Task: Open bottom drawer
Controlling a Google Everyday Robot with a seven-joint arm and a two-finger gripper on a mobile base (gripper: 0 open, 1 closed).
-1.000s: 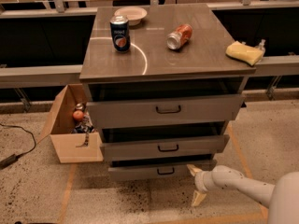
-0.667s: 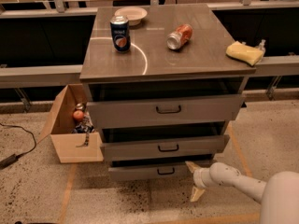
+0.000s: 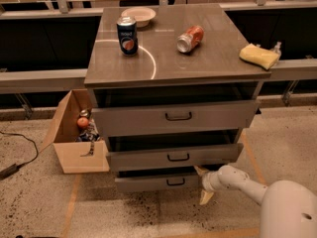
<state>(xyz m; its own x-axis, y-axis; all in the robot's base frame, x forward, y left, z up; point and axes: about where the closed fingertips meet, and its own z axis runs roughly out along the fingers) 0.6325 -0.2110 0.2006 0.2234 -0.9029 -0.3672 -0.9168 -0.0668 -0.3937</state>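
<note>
Gripper (image 3: 203, 184) is hovering just right of the bottom drawer (image 3: 148, 183), by its front's right end, fingers spread, gripping nothing.

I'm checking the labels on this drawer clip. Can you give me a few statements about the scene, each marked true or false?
1. The end effector is low down, by the right end of the bottom drawer. True.
2. The end effector is clamped on the bottom drawer's handle. False: it sits to the right of the handle, open and holding nothing.
3. The blue can stands upright on the cabinet top. True.
4. The orange can stands upright. False: the orange can lies on its side.
5. The yellow sponge is at the cabinet top's left edge. False: the yellow sponge is at the right edge.
</note>
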